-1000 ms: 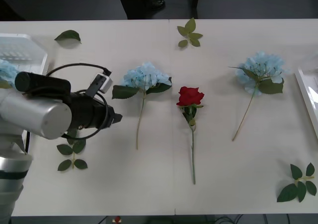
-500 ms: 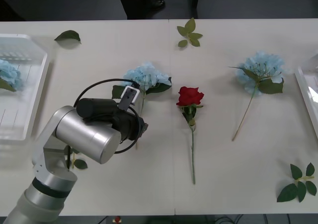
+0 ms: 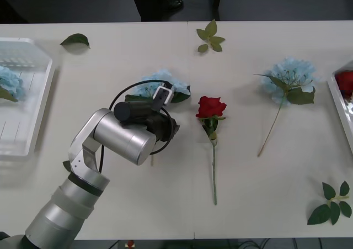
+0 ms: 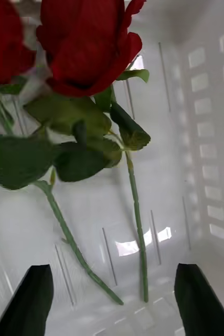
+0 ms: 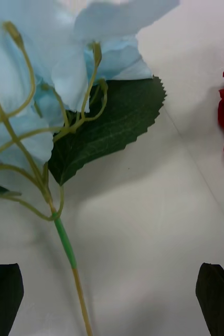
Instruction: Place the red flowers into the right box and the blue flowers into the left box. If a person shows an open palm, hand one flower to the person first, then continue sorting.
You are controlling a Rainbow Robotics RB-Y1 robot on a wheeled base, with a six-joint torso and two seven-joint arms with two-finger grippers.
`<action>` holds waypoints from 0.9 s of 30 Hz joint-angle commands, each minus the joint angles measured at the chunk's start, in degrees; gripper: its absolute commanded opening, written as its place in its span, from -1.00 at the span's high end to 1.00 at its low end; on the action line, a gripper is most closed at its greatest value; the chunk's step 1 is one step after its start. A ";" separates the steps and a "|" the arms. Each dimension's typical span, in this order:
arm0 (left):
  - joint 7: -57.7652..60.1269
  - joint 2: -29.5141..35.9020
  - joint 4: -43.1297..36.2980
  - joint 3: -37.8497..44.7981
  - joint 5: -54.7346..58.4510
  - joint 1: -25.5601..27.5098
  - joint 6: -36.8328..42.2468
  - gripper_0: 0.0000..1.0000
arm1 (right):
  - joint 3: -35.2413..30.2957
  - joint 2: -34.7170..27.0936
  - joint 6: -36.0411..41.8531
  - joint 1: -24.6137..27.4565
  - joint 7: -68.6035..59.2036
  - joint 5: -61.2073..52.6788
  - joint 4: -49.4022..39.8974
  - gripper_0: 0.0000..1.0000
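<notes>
Stem (image 5: 64, 244) of the nearest blue flower (image 3: 160, 85) now sits between your left pincer's (image 5: 112, 299) spread fingers; the arm has swung in from the left box (image 3: 41, 102). Farther right, your right pincer (image 4: 112, 302), also spread, hangs over roses (image 4: 85, 42) lying in the right box (image 3: 337, 97).

No readable text, labels, brands, numbers or signs anywhere.

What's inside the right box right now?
The right box holds two red roses: one bloom with its stem on the floor, a second bloom beside it. The open right gripper hovers over them. In the front view most of the box is out of frame.
</notes>
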 commanded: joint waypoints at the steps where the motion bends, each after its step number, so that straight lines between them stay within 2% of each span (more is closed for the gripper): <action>1: 2.73 -0.65 -0.93 0.35 0.13 -2.40 -0.50 -0.91 | -1.18 0.93 5.25 -0.36 -0.50 -0.49 -8.20 -1.00; 7: 3.52 -0.65 -0.84 1.32 -0.05 -4.15 -0.85 -0.91 | -2.76 8.05 16.42 -0.27 -4.10 -1.37 -21.74 -1.00; 11: 3.61 -0.39 -0.58 2.02 -0.14 -4.51 -0.85 -0.91 | 0.93 11.22 19.23 -0.27 -10.87 -1.89 -26.48 -1.00; 18: 3.34 -0.30 4.08 2.73 -0.40 -5.12 -5.42 -0.88 | 8.93 14.65 14.75 -0.36 -22.65 -2.60 -27.54 -1.00; 23: 2.99 -0.30 6.37 3.17 -0.58 -5.91 -6.30 -0.78 | 13.50 16.67 10.44 -0.45 -27.31 -2.51 -25.78 -1.00; 25: 2.90 -0.30 6.98 3.08 -0.66 -5.82 -6.30 -0.52 | 15.34 17.02 8.42 -0.62 -27.57 -2.24 -24.11 -1.00; 27: 2.90 -0.30 7.77 3.08 -0.66 -5.91 -6.39 -0.38 | 16.57 17.19 6.13 -0.71 -27.75 -2.24 -22.35 -1.00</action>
